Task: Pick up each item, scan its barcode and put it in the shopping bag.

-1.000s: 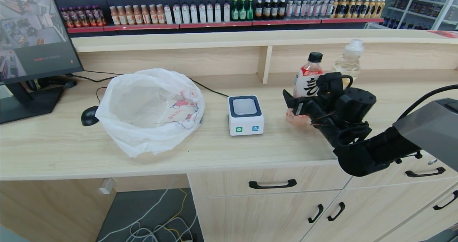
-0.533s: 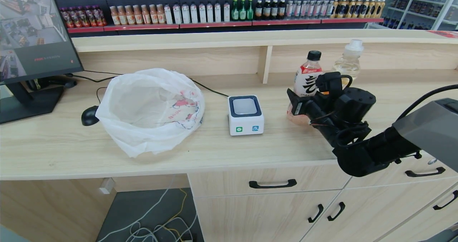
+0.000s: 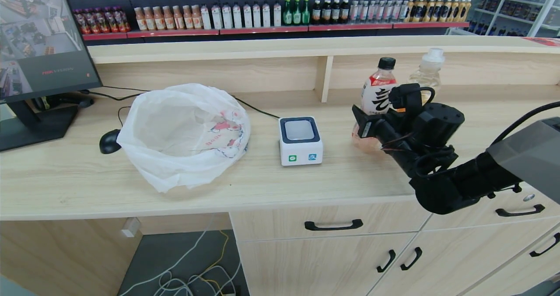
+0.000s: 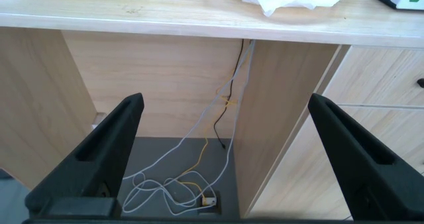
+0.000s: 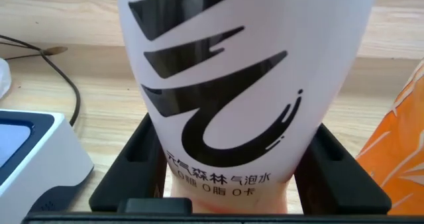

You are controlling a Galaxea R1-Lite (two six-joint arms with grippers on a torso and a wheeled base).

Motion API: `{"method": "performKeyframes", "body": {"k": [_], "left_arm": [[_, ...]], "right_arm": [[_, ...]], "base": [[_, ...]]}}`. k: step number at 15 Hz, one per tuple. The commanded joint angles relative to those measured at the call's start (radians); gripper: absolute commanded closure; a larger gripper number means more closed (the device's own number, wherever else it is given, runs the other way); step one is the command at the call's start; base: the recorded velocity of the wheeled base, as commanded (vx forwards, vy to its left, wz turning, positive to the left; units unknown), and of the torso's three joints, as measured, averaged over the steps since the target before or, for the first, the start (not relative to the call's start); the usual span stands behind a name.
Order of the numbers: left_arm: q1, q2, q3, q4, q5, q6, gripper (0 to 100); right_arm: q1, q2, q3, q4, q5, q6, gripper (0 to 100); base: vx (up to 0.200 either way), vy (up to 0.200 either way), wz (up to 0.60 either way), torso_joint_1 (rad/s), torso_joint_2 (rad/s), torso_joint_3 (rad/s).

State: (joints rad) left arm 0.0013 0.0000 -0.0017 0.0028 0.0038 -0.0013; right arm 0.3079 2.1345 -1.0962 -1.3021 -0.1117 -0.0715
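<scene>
the right gripper (image 3: 368, 128) is closed on the lower body of a clear plastic drink bottle with pink liquid, a white printed label and a black cap (image 3: 377, 98). the right wrist view shows the two black fingers (image 5: 136, 168) pressed against either side of the bottle (image 5: 238, 85), just under the label's print. the bottle stands upright at the right of the pale wooden counter (image 3: 262, 177). whether its base touches the wood or is just clear of it i cannot tell. a second clear bottle with a white cap and pale yellow liquid (image 3: 426, 75) stands just behind it.

the white box scanner with a dark-framed window (image 3: 300, 140) sits near the bottle, to the robot's left of it. the thin white plastic shopping bag (image 3: 183, 134) lies open beyond the scanner, well apart from the bottle. the left gripper (image 4: 225, 118) is in front of the counter edge, spread wide and holding nothing.

the bottle looks full, so it is probably fairly heavy. its wall likely gives a little under pressure, and the glossy label film may be slippery. a hold this low leaves most of the weight above the fingers, so the bottle could tip when turned toward the scanner window. a firm hold seems wise.
</scene>
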Motion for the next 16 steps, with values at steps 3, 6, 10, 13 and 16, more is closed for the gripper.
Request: {"method": "performKeyframes", "body": {"k": [3,6,10,13,16], "left_arm": [[0.000,0.000,0.000,0.000,0.001,0.000,0],[0.000,0.000,0.000,0.000,0.001,0.000,0],[0.000,0.000,0.000,0.000,0.001,0.000,0],[0.000,0.000,0.000,0.000,-0.001,0.000,0],[0.000,0.000,0.000,0.000,-0.001,0.000,0]], "right_arm": [[0.007,-0.045,0.001,0.000,0.000,-0.001,100],[0.016,-0.097,0.007,0.009,0.000,-0.001,100],[0.050,-0.196,0.059,0.029,-0.006,-0.002,100],[0.069,-0.291,0.160,0.024,-0.008,-0.007,100],[0.094,-0.393,0.285,0.021,-0.011,-0.014,100]], "base": [[0.000,0.000,0.00,0.000,0.00,0.000],[0.000,0.000,0.00,0.000,0.00,0.000],[0.000,0.000,0.00,0.000,0.00,0.000],[0.000,0.000,0.00,0.000,0.00,0.000],[0.000,0.000,0.00,0.000,0.00,0.000]]}}
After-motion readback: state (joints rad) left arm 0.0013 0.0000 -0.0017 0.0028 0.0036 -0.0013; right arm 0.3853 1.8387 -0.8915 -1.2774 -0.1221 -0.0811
